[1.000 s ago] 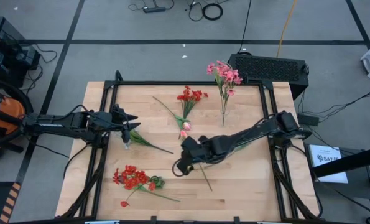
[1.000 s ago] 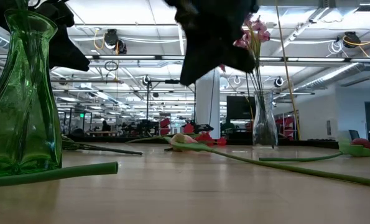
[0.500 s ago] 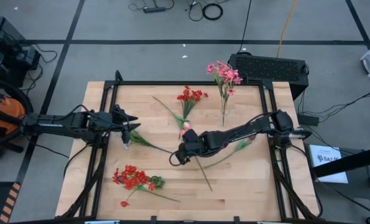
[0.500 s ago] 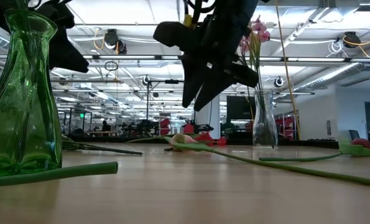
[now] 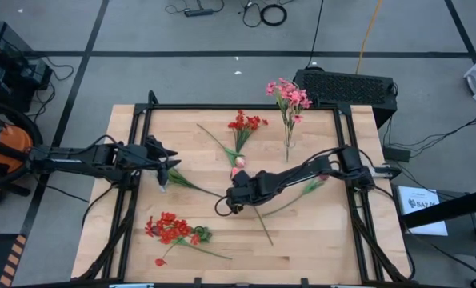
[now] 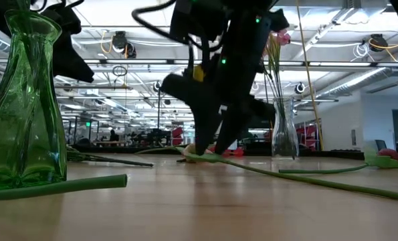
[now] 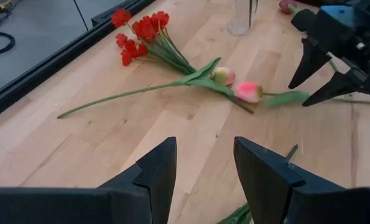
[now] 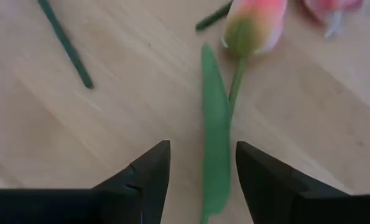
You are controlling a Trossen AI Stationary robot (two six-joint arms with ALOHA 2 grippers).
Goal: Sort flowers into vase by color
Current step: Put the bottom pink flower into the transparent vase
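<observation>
A pink tulip (image 8: 253, 25) lies on the table with its stem (image 8: 237, 74) and long leaf (image 8: 216, 124). My right gripper (image 8: 200, 177) stands open low over it, one finger on each side of the leaf, near the table's middle (image 5: 234, 197). I cannot tell whether it touches the leaf. A second tulip bud (image 7: 223, 76) lies beside the first. My left gripper (image 7: 203, 168) is open with nothing in it and waits at the table's left (image 5: 167, 164). A clear vase (image 6: 283, 130) at the far side holds pink blooms (image 5: 288, 94). A green vase (image 6: 21, 107) stands at the left of the low view.
Red blossom stems lie at the far middle (image 5: 246, 124) and near left (image 5: 172, 228). A loose green stem (image 5: 198, 186) lies between the two grippers. A black frame (image 5: 222, 106) runs round the wooden top. Bare wood shows at the near right.
My right gripper has sunk toward the table, down over the pink tulip's leaf, and turned a little. Its fingers, shut a second ago, have opened partway.
</observation>
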